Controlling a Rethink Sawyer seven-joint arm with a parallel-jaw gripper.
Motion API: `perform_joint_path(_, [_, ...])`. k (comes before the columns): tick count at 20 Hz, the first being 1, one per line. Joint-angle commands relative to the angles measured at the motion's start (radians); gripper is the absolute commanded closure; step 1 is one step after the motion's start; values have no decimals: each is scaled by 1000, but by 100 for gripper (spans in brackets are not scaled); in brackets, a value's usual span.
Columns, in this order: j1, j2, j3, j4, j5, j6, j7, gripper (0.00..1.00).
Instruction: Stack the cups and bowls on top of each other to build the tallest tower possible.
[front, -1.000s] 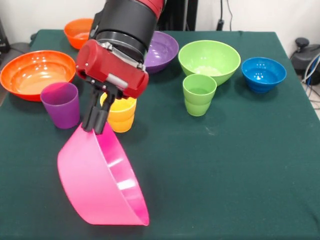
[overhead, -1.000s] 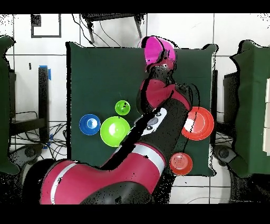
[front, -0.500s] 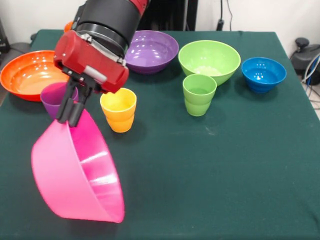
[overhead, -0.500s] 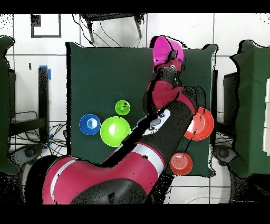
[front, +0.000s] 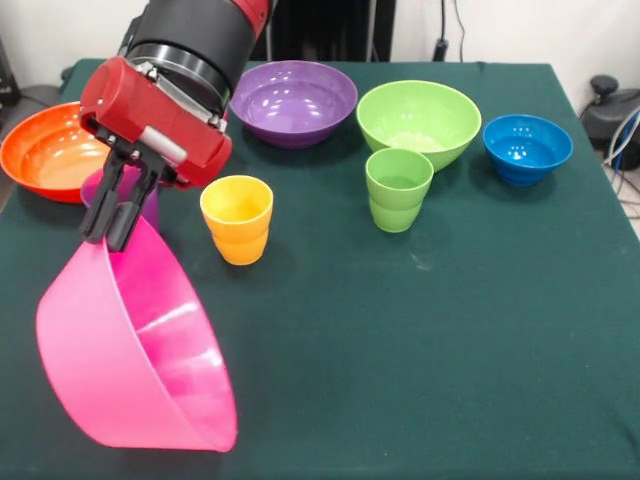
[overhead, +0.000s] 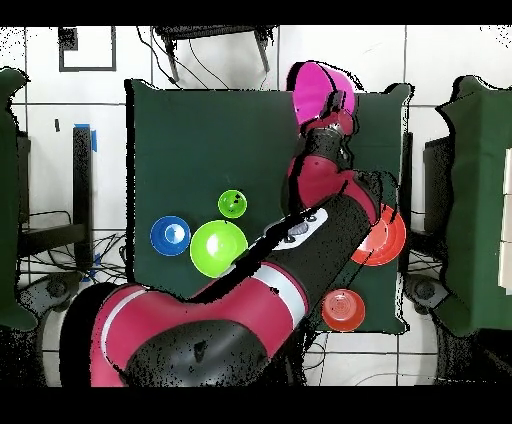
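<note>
- In the front view I see the gripper (front: 112, 222) pinching the rim of the large pink bowl (front: 135, 350), its dark fingers (front: 122, 215) pressed together on the bowl's upper edge.
- The pink bowl hangs tilted, its open side turned toward the yellow cup (front: 236, 219), and its lowest edge is clear above the green tablecloth (front: 450, 340).
- Taking the yellow cup as my landmark: the purple cup (front: 145, 205) stands beside it, mostly hidden behind the gripper, and the large orange bowl (front: 45, 150) lies beyond that.
- On the yellow cup's other side stands the light green cup (front: 398, 189), apart from it; the blue bowl (front: 527, 149) sits furthest out on that side.
- Behind the yellow cup sit the purple bowl (front: 293, 102) and the light green bowl (front: 418, 122), side by side.
- The overhead view hides the yellow and purple cups and the purple bowl under the arm (overhead: 300, 260), but it shows me a small orange bowl (overhead: 343, 310) that the front view hides behind the arm.
- From overhead the pink bowl sits over the table's edge farthest from the robot's base, with the gripper (overhead: 334, 108) at its rim.
</note>
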Motion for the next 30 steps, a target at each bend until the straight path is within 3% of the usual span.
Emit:
perform_joint_path(1, [-12,75,17,-31,92,-87,-75,100])
perform_joint_path(7, [-3,142,-25,-13,198,-191,-109,100])
perform_joint_path(16, [-28,234,-65,-47,274,-296,-115,100])
perform_joint_path(22, [-55,277,-97,-89,275,-327,-91,100])
perform_joint_path(30, [-34,330,-112,-43,376,-406,-102,100])
